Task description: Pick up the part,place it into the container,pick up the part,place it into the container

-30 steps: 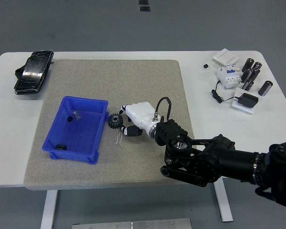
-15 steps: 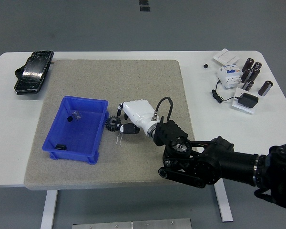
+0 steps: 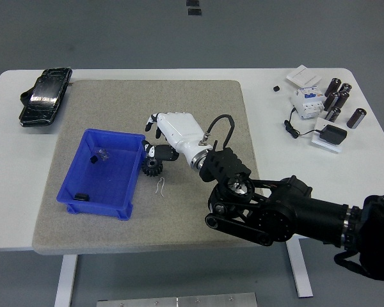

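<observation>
A black gear (image 3: 152, 168) is at the right wall of the blue container (image 3: 129, 206) on the grey mat. My right hand (image 3: 155, 153), white with black fingertips, reaches in from the lower right. Its thumb and lower fingers are pinched on the top of the gear, and one finger (image 3: 155, 118) sticks out above. Whether the gear hangs just above the mat or rests on it is unclear. The container holds a small clear and black part (image 3: 102, 154) and a small black part (image 3: 82, 196). My left arm is out of view.
A thin white wire piece (image 3: 160, 187) lies on the mat (image 3: 179, 102) just below the gear. A black pouch (image 3: 45, 96) lies at the far left. Dark cylinders (image 3: 338, 99), a white breaker (image 3: 305, 100) and a black adapter (image 3: 333, 134) sit at the far right.
My right hand has moved left and up toward the container's right wall, with the wrist lifting. The gear has shifted slightly left with the fingers. The white wire piece stays on the mat.
</observation>
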Robot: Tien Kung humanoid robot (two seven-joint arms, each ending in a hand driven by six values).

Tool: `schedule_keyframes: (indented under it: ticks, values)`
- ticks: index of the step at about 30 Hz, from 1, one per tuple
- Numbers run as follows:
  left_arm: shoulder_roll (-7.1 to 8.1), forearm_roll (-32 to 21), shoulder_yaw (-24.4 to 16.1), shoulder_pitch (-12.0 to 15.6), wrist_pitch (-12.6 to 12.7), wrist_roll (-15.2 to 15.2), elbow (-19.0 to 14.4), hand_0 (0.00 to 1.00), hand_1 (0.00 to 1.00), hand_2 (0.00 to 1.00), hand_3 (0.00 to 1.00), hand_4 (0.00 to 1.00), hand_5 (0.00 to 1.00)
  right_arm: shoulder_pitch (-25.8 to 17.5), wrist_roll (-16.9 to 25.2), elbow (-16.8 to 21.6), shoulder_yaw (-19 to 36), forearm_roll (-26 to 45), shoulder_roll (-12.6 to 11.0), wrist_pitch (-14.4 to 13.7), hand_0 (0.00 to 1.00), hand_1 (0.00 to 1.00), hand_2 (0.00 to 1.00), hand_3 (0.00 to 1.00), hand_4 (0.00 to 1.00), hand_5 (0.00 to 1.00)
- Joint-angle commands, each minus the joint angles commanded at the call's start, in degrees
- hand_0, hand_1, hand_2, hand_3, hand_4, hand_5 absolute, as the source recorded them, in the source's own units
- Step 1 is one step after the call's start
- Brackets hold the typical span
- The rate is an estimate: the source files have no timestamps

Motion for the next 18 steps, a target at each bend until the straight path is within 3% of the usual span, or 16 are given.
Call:
schedule_keyframes:
  ticks: [1,18]
  values:
    - [0.01,0.1,-0.1,0.0,0.0,0.1,0.0,0.744,0.719,0.718,0.636,0.656,0.435,0.0,0.0,0.0,0.1,-0.1,0.0,0.1,0.341,0.576,0.754,0.786,0.803,0.408]
    - [-0.15,0.2,-0.2,0.1,-0.1,0.3,0.0,0.744,0.719,0.718,0.635,0.657,0.435,0.0,-0.7,-0.4,0.7,-0.9,0.0,1.0,0.346,0.592,0.765,0.802,0.798,0.402]
